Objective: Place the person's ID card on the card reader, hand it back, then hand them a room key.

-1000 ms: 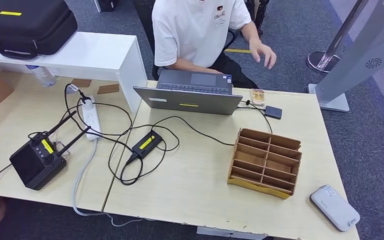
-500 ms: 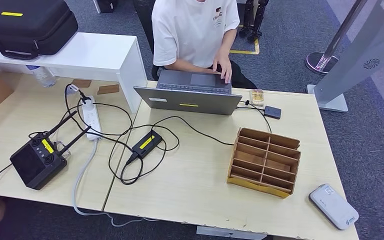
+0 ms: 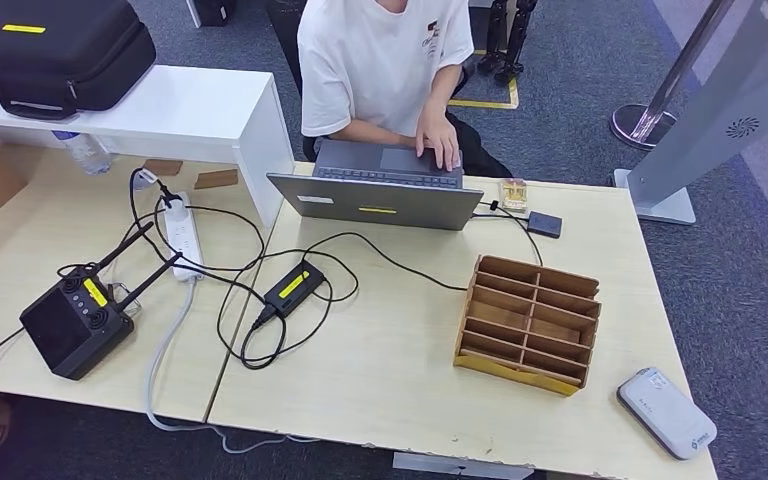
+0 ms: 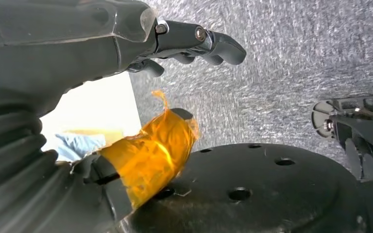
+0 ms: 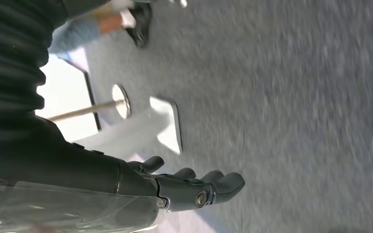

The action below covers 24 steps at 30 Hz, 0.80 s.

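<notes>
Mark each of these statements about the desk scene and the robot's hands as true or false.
1. The person's hand rests on the laptop. True.
2. The wooden organizer sits left of the laptop. False: it stands on the table's right side.
3. The white card reader lies at the table's near right corner. True.
4. The left hand holds a card. False: it holds nothing.
5. The right hand holds nothing, hanging above the floor. True.

Left hand (image 4: 126,73) and right hand (image 5: 175,187) hang empty, fingers loosely extended.
</notes>
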Available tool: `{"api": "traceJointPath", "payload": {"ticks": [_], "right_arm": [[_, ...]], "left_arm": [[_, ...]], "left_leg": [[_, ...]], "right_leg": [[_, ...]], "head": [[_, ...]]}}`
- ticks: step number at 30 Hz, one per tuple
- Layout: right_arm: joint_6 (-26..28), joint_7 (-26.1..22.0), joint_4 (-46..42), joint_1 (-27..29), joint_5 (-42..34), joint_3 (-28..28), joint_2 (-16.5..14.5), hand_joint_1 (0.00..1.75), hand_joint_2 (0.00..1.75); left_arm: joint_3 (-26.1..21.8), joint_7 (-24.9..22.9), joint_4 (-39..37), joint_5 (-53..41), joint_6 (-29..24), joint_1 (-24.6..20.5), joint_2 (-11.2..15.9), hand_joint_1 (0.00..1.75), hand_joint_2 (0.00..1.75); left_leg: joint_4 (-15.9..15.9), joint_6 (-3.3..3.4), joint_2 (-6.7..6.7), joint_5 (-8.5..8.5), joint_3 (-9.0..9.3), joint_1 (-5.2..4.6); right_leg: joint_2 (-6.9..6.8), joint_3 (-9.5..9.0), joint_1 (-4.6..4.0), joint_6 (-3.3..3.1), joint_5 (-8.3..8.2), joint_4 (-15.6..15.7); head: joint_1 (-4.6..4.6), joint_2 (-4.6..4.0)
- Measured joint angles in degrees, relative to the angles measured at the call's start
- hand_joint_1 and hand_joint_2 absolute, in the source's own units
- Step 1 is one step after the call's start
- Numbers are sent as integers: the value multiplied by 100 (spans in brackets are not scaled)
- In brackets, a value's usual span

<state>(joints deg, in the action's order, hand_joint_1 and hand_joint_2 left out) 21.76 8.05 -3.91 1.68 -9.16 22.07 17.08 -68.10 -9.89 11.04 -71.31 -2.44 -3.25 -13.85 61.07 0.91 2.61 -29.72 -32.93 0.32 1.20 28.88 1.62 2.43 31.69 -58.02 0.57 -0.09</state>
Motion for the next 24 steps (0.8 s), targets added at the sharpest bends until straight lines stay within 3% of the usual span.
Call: {"api": "traceJointPath", "payload": {"ticks": [1,5,18,24], "right_arm": [[-48,44,-15,-5,7,22,-84,0,175],[-160,172,-74,-31,28,96,-339,0,175],[-704,507,-231,-100,211,365,-1210,0,175],[-532,486,-286,-137,196,411,-1532,0,175]], "left_arm": [[-21,-16,0,7,2,0,-1,0,0],[-69,-61,0,11,-1,-7,-1,0,175],[-222,-133,0,113,-87,-52,-7,0,175],[-226,-121,0,68,-77,-62,-6,0,175]], "left_leg": [[0,0,0,0,0,-1],[0,-2,-1,1,0,-2],[-1,-12,-2,7,0,2],[-2,-13,-2,8,0,2]], "right_leg": [[0,0,0,0,0,0],[1,-1,1,0,0,0],[1,0,0,-7,-5,-2],[1,0,0,-8,-5,-3]], "head": [[1,0],[2,0],[2,0],[1,0]]}}
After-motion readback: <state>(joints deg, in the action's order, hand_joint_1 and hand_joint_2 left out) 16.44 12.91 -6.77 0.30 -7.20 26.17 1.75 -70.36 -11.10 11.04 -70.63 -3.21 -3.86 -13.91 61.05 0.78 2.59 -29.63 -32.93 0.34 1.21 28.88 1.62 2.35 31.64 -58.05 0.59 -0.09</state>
